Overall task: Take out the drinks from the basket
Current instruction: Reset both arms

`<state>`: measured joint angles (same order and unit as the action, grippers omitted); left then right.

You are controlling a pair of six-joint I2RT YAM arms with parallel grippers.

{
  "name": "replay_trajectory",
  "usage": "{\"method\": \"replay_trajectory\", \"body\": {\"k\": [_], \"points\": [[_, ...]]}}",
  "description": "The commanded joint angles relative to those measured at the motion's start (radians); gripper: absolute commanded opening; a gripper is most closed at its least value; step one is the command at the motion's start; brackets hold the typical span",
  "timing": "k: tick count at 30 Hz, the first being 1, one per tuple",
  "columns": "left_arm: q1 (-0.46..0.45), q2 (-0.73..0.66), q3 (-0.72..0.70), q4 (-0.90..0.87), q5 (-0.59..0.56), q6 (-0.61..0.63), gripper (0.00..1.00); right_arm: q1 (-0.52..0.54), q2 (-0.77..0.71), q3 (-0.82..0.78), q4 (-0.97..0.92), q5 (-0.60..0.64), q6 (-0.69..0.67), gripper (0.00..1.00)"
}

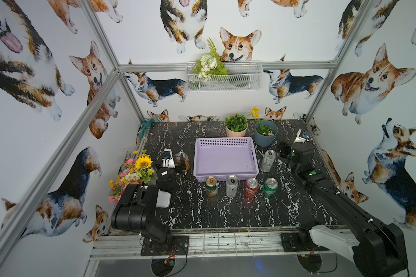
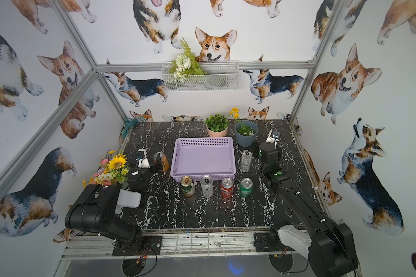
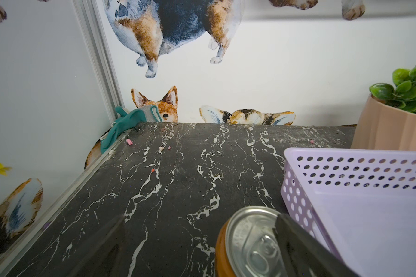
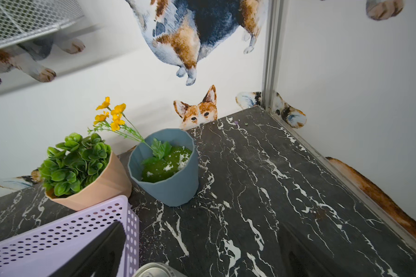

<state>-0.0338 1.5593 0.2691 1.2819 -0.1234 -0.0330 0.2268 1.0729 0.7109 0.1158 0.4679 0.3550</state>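
Observation:
The lavender basket (image 1: 223, 142) (image 2: 203, 142) stands mid-table with nothing in it. In front of it stand a green-and-gold can (image 1: 211, 186), a slim silver can (image 1: 231, 185), a red can (image 1: 251, 187) and a green can (image 1: 270, 187). An orange can (image 1: 183, 160) (image 3: 247, 244) stands upright left of the basket, between the wide-apart fingers of my left gripper (image 1: 179, 165) (image 3: 202, 251), which is open. A second silver can (image 1: 268, 160) (image 4: 154, 271) stands right of the basket. My right gripper (image 1: 285, 150) (image 4: 199, 259) is open beside that can and holds nothing.
A pink pot (image 1: 235, 127) and a blue pot (image 1: 265, 134) with plants stand behind the basket. A flower bouquet (image 1: 135, 172) sits at the left edge by the left arm. A white wire basket (image 1: 223, 76) hangs on the back wall. A teal cloth (image 1: 145, 124) lies in the back left corner.

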Motion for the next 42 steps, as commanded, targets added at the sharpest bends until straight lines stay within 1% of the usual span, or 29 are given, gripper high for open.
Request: {"method": "replay_trajectory", "body": {"k": [1, 6, 8, 12, 17, 18, 20, 21, 23, 26, 27, 28, 30, 32, 33, 35, 38, 42], "points": [[-0.001, 0.005, -0.004, -0.076, -0.003, 0.036, 1.00, -0.034, -0.018, -0.068, 0.148, -0.025, -0.082, 1.00], [-0.001, 0.005, -0.004, -0.083, -0.005, 0.035, 1.00, -0.048, -0.049, -0.280, 0.495, 0.036, -0.265, 1.00], [-0.001, 0.004, -0.004, -0.084, -0.005, 0.035, 1.00, -0.056, -0.032, -0.315, 0.552, 0.028, -0.292, 1.00], [-0.001, 0.003, -0.003, -0.084, -0.004, 0.034, 1.00, -0.063, 0.070, -0.345, 0.605, 0.008, -0.342, 1.00], [-0.001, 0.004, -0.003, -0.087, -0.004, 0.033, 1.00, -0.112, 0.146, -0.465, 0.794, -0.064, -0.340, 1.00], [-0.002, 0.004, -0.004, -0.088, -0.004, 0.033, 1.00, -0.125, 0.159, -0.500, 0.863, -0.081, -0.343, 1.00], [-0.001, 0.004, -0.004, -0.087, -0.005, 0.033, 1.00, -0.164, 0.185, -0.554, 0.966, -0.134, -0.314, 1.00], [-0.001, 0.004, -0.003, -0.086, -0.005, 0.033, 1.00, -0.179, 0.202, -0.574, 1.011, -0.141, -0.296, 1.00], [-0.002, 0.004, -0.003, -0.085, -0.005, 0.034, 1.00, -0.194, 0.242, -0.600, 1.094, -0.183, -0.288, 1.00], [0.000, 0.005, -0.005, -0.079, -0.004, 0.035, 1.00, -0.194, 0.341, -0.619, 1.210, -0.223, -0.301, 1.00], [-0.002, 0.006, -0.004, -0.079, -0.005, 0.035, 1.00, -0.193, 0.382, -0.626, 1.275, -0.224, -0.307, 1.00], [-0.002, 0.007, -0.003, -0.079, -0.005, 0.036, 1.00, -0.194, 0.399, -0.619, 1.299, -0.231, -0.311, 1.00], [-0.002, 0.007, -0.003, -0.079, -0.005, 0.036, 1.00, -0.204, 0.358, -0.570, 1.126, -0.268, -0.296, 1.00], [-0.002, 0.008, -0.003, -0.079, -0.005, 0.036, 1.00, -0.225, 0.386, -0.589, 1.209, -0.289, -0.289, 1.00], [-0.002, 0.008, -0.003, -0.079, -0.005, 0.036, 1.00, -0.226, 0.383, -0.588, 1.206, -0.290, -0.288, 1.00], [-0.002, 0.007, -0.003, -0.079, -0.005, 0.036, 1.00, -0.225, 0.361, -0.577, 1.143, -0.291, -0.286, 1.00], [-0.002, 0.007, -0.003, -0.079, -0.005, 0.036, 1.00, -0.225, 0.375, -0.586, 1.190, -0.289, -0.291, 1.00], [-0.003, 0.008, -0.003, -0.079, -0.006, 0.036, 1.00, -0.224, 0.366, -0.580, 1.160, -0.288, -0.289, 1.00]]}}
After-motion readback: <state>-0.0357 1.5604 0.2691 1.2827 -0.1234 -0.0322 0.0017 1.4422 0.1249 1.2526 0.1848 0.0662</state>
